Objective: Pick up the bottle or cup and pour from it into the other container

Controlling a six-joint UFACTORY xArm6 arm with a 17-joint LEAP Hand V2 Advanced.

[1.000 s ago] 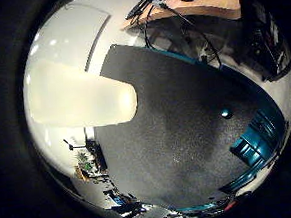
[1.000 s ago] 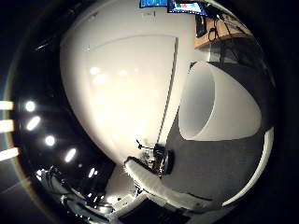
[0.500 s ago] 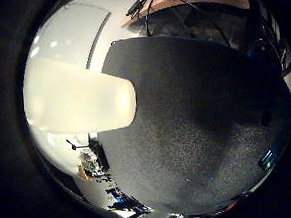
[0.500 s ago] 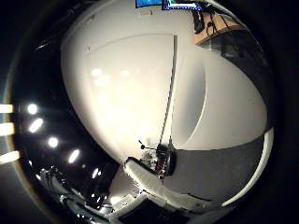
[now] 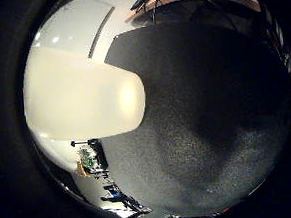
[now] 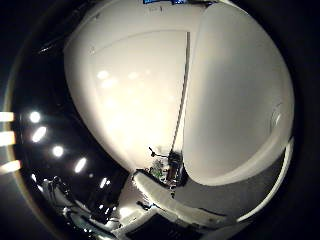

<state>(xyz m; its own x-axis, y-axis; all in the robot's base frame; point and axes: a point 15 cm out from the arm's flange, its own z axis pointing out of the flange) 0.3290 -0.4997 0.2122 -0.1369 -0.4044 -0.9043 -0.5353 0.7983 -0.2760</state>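
White cup (image 6: 235,100) looms near the palm above dark tabletop (image 5: 212,134), likely for grasping; robot hand's grip unreadable.

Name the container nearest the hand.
The plain white container, the one filling much of the thumb side view, so close to the palm, beside the dark mat. No second container can be told apart from it here.

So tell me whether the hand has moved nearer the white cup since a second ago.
Yes. The white cup fills far more of both palm views against the dark mat, so the hand has closed in on it.
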